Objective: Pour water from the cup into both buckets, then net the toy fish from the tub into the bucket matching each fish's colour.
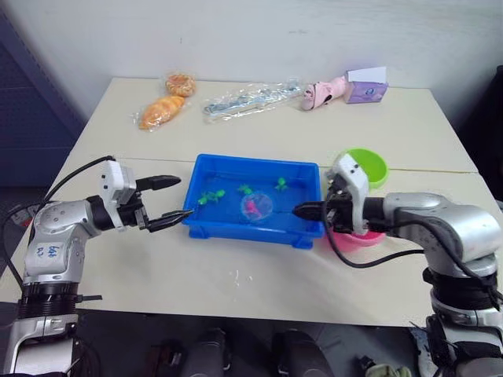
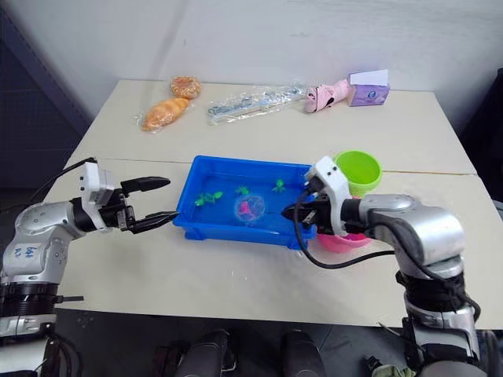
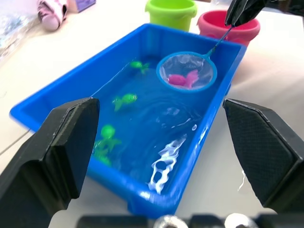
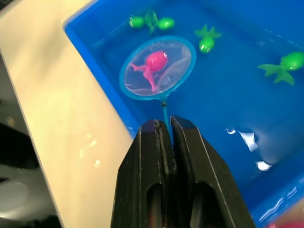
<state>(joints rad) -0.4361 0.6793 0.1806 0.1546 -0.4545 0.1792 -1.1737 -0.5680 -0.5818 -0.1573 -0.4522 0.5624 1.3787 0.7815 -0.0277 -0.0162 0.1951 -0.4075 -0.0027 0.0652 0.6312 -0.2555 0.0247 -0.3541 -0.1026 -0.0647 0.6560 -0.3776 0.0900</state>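
The blue tub [image 1: 206,170] holds water and four green toy fish [image 4: 206,40]. One pink fish [image 4: 153,63] lies inside the blue-rimmed net [image 4: 158,67], which hangs over the middle of the tub. My right gripper [image 1: 302,210] is shut on the net's thin handle at the tub's right end. Behind that arm stand the lime green bucket [image 1: 371,163] and the pink bucket [image 3: 237,24], the pink one partly hidden. My left gripper [image 1: 171,199] is open, empty, just left of the tub. The cup is out of view.
At the table's far side lie two wrapped pastries [image 1: 163,110], a clear plastic packet [image 1: 250,100], a pink toy [image 1: 326,92] and a small purple box [image 1: 366,89]. A seam between two tabletops [image 1: 440,171] runs behind the tub.
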